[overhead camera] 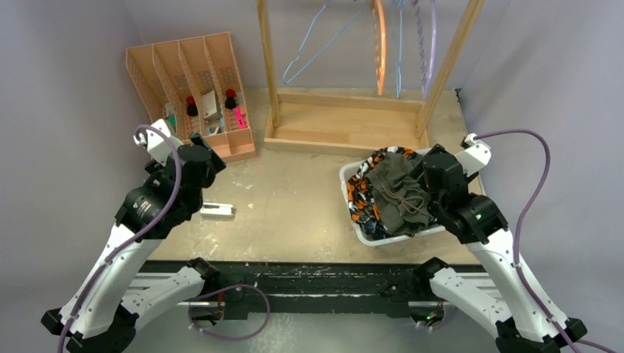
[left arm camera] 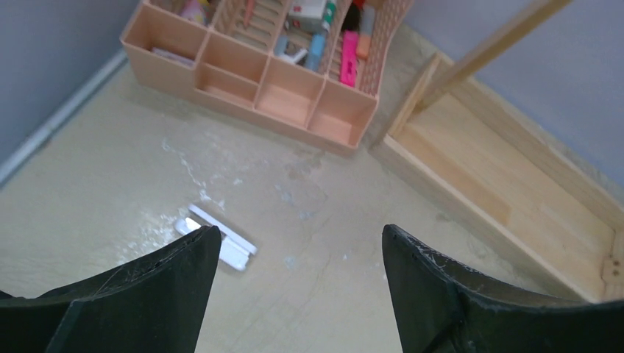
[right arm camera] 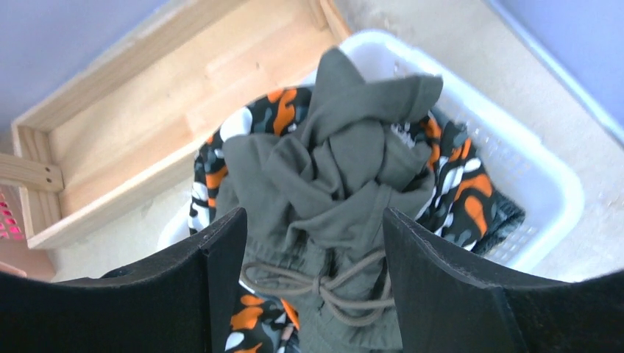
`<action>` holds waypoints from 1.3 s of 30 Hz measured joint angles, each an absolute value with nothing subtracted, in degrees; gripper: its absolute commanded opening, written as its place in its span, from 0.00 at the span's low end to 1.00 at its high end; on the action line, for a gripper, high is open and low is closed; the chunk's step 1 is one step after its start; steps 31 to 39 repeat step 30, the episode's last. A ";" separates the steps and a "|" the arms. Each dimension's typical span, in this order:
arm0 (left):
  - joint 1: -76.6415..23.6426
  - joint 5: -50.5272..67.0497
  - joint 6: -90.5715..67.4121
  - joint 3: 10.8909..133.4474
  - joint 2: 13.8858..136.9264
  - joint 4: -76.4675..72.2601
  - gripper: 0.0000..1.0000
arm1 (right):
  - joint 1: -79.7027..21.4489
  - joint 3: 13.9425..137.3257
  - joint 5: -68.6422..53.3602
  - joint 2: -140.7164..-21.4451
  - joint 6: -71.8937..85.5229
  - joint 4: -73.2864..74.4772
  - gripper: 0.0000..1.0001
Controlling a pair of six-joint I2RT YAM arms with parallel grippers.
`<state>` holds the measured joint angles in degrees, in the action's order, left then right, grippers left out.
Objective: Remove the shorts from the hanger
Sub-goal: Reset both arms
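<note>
Left arm: bent at the elbow, reaching to the far left over the beige tabletop (overhead camera: 294, 198), wrist tipped down.
Left gripper (left arm camera: 299, 232): released, its 2 black fingers spread wide with nothing between them.
Right arm: bent at the elbow, wrist hanging over the white plastic slotted basket (right arm camera: 544, 184) on the right.
Right gripper (right arm camera: 313, 217): released, its 2 fingers apart above the pile, grasping nothing.
Shorts: heaped in the basket, 3 fabrics told apart; 1 olive green drawstring pair (right arm camera: 331, 169) on top, 1 orange, white and black camouflage pair (right arm camera: 456, 176) beneath, 1 dark strip (right arm camera: 508, 213) at the right edge.
Hangers (overhead camera: 379, 44): 4 on the pale wooden rack (overhead camera: 346, 125) at the far side, all bare.
Other things: 1 peach slotted desk organiser (left arm camera: 287, 95), far left; 1 small white flat object (left arm camera: 224, 246) near the left gripper.
</note>
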<state>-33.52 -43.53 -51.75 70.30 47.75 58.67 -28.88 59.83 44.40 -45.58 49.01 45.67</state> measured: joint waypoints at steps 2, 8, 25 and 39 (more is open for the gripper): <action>-33.52 -48.01 -50.81 73.60 50.19 59.61 0.81 | -27.97 60.84 45.01 -45.34 45.25 43.99 0.74; -33.52 -59.61 -49.95 81.49 56.05 62.96 0.82 | -14.59 64.86 37.32 -47.29 32.80 36.97 0.92; -33.52 -68.75 -54.04 83.15 53.10 72.42 0.84 | 7.79 86.72 0.67 -56.25 12.73 33.89 0.96; -33.52 -69.78 -53.98 83.68 51.03 72.53 0.84 | 7.79 86.61 -1.69 -51.16 11.38 32.45 0.99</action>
